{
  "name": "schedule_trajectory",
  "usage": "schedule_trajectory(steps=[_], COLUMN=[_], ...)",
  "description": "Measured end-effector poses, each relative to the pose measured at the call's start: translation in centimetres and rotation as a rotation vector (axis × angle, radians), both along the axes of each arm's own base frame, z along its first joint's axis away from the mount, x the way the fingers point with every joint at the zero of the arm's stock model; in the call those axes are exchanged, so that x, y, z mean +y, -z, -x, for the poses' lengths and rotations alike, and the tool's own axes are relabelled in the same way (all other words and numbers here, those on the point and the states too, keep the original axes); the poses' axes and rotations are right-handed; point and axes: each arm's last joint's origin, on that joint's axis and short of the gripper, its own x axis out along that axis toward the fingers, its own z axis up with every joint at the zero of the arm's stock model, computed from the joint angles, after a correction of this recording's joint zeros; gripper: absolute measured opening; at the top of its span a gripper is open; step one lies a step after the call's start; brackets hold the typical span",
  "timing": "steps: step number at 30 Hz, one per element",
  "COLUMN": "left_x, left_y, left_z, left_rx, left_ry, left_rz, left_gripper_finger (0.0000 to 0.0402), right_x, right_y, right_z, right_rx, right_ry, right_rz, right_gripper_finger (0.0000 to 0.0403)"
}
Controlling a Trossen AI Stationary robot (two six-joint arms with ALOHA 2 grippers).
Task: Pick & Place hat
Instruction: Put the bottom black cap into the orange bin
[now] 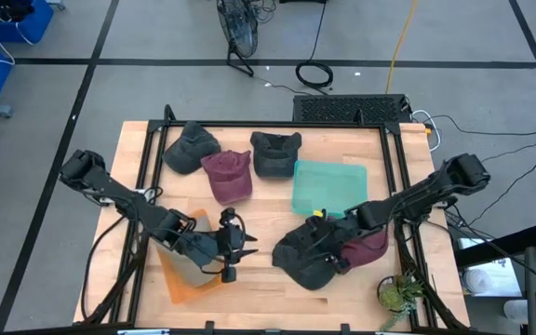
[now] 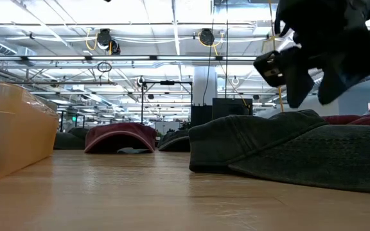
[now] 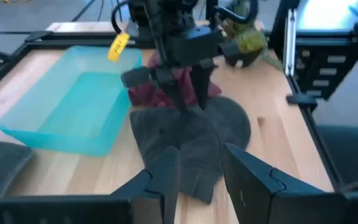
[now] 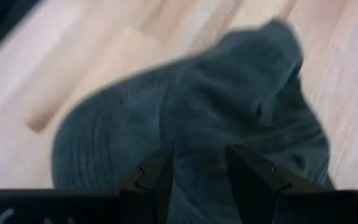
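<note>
Wooden table (image 1: 268, 279), grey hat (image 4: 185, 130) beneath open jaws

- The maroon fabric cap (image 1: 372, 246) at the table's right lies partly covered by the right arm and the dark grey fabric cap (image 1: 307, 258) (its right and near side shows from above).
- The orange translucent plastic tray (image 2: 13, 131) is cut off by the low view's left edge.
- In the right wrist view the dark grey cap is blurred; its brim runs out of frame.
</note>
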Motion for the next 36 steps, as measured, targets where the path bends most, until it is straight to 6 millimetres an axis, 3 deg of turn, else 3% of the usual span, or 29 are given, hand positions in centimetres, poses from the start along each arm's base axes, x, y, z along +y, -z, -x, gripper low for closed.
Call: schedule_trajectory(steps=[4, 8, 16, 25, 32, 36], left_x=[-0.5, -0.8, -1.0, -1.1, -1.1, 0.2], left_y=[1.0, 2.0, 3.7, 3.9, 3.3, 3.3], left_z=[0.6, 1.2, 2.0, 1.9, 1.3, 0.5], left_rx=[0.023, 0.034, 0.058, 0.017, -0.038, -0.023], left_ry=[0.006, -0.035, -0.071, -0.051, 0.001, -0.024], left_rz=[0.006, 0.008, 0.05, 0.049, 0.059, 0.142], left_gripper_finger=[0.0124, 0.0124, 0.0124, 0.0124, 0.0124, 0.0124], right_x=[0.1, 0.2, 0.3, 0.4, -0.3, -0.3], right_y=[1.5, 1.7, 1.5, -0.7, 0.5, 0.6], right_z=[-0.4, -0.8, -1.1, -3.6, -6.1, -7.7], right_rx=[0.045, 0.018, -0.027, -0.313, -0.287, -0.295], right_ry=[0.007, 0.005, -0.019, -0.01, -0.032, -0.026], right_rz=[0.033, 0.026, 0.032, 0.025, 0.069, 0.075], right_gripper_finger=[0.013, 0.0121, 0.001, 0.0003, 0.0001, 0.0001])
